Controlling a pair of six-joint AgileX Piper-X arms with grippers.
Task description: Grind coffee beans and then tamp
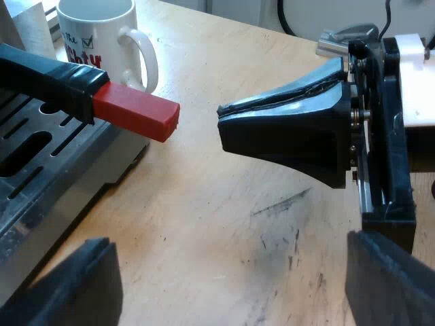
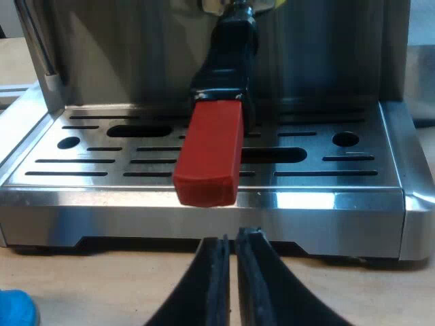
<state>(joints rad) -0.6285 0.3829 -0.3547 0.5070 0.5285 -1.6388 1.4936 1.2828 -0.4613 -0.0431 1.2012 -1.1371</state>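
Just before the red end (image 2: 209, 153) of the holder (image 2: 230, 54), locked in the espresso machine (image 2: 326, 204), my right gripper (image 2: 231, 239) sits pinched together, empty; my left gripper (image 1: 231, 272) is spread wide. Grinding stage, I judge: the right must spread to grasp that handle.

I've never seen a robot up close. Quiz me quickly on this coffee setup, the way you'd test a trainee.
1. True or false: the right gripper is clamped on the handle's red end.
2. What stands beside the espresso machine? A) mug B) measuring glass C) kettle
3. Fill in: the left gripper has its fingers ____.

Key: 1 false, it is shut just short of the red end; 2 A; 3 open.
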